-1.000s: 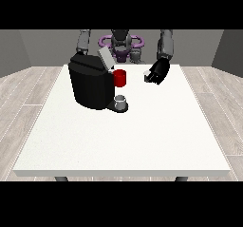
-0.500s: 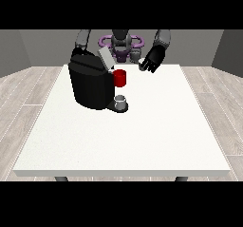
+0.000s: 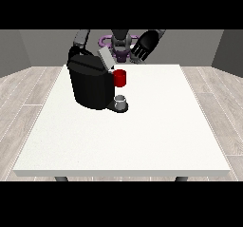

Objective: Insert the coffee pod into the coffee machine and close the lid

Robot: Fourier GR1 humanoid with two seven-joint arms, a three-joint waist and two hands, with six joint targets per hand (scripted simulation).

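Note:
A black coffee machine [image 3: 90,83] stands on the white table [image 3: 142,126] at the left back, with its grey lid [image 3: 105,59] tilted up. A red part [image 3: 120,78] sits at the machine's front top, and a small grey cup [image 3: 121,101] stands on its base below. I cannot pick out a separate coffee pod. The hand at the view's right [image 3: 144,45] is raised above the table's back edge, right of the lid, with its fingers spread and probably still holding the pod, which is out of sight. The arm at the view's left [image 3: 80,42] reaches down behind the machine; its hand is partly hidden.
The robot's torso [image 3: 121,43] stands behind the table's far edge. The table top stretches towards the camera and to the right of the machine. Wooden floor surrounds the table.
The hand at the view's right has risen from beside the machine and moved leftwards, towards the raised lid. The machine and the cup have not moved, but the other arm has.

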